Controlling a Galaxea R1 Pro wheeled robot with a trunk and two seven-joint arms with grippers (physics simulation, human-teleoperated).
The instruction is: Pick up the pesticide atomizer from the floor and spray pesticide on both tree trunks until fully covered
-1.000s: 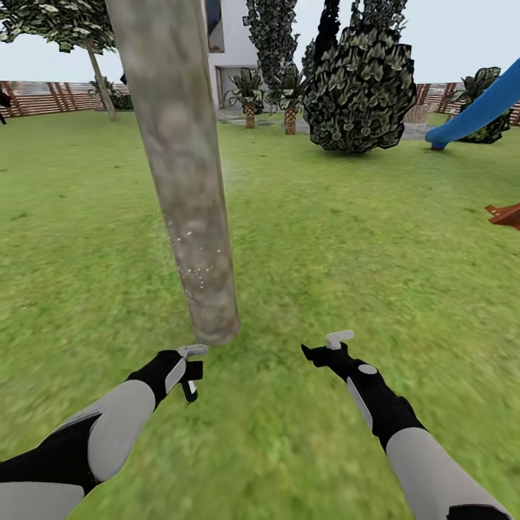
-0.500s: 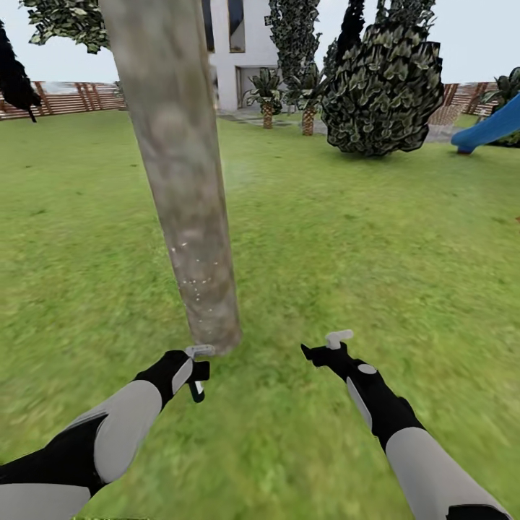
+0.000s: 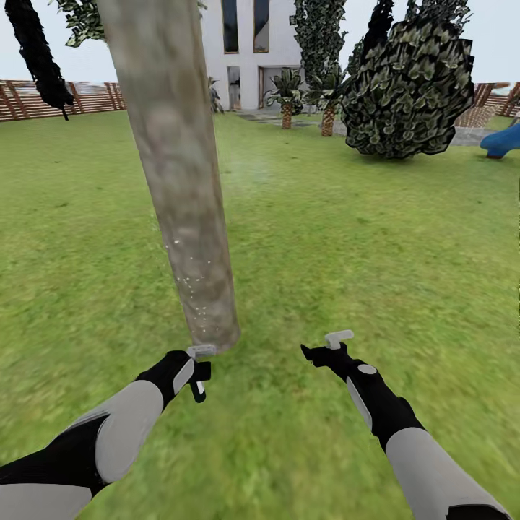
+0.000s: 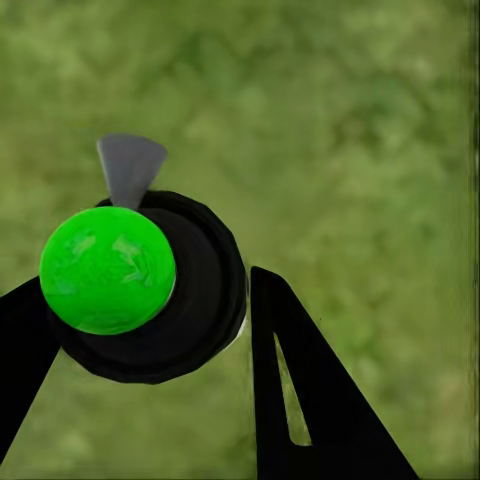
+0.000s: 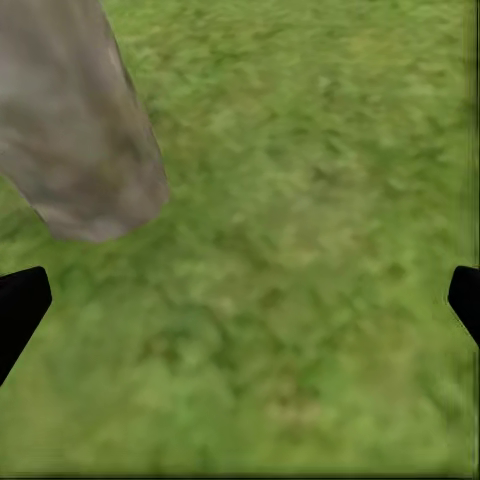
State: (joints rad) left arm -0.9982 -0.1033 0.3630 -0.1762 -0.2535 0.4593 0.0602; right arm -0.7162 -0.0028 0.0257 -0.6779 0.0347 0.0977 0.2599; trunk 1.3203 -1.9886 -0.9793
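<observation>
Left tool [image 3: 196, 372] grips pesticide atomizer [image 4: 150, 285] – beside tree trunk [image 3: 184, 188].

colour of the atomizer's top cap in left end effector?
Bright green cap on the black atomizer, clearest in the left wrist view.

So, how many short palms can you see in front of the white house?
2. One short palm stands before the house doorway; the second palm is to its right, beside the large dark bush. Others may be hidden behind the near tree trunk.

arms: grey shells, black joints | tool [image 3: 328, 345]: black, black fingertips
</observation>
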